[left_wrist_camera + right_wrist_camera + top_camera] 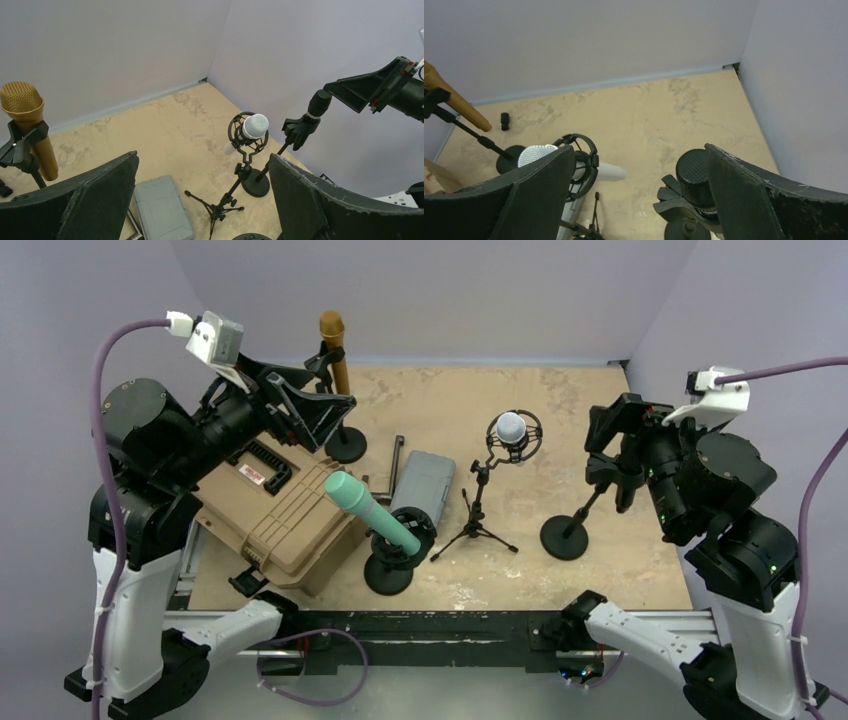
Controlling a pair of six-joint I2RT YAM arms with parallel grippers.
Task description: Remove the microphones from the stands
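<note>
Black mic (pixel 694 175) on round-base stand (pixel 565 536), counter (pixel 560 390) right side; right end effector (pixel 638 150) spread open near its head. Left end effector (pixel 202 156) likewise released, aloft.

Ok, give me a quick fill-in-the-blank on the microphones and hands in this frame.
1. The silver microphone is held on a ____ stand.
2. The front-most microphone, beside the tan case, is ____.
3. The left hand and right hand are both ____.
4. The right-side microphone, closest to the right hand, is ____.
Missing: tripod; teal; open; black.
</note>
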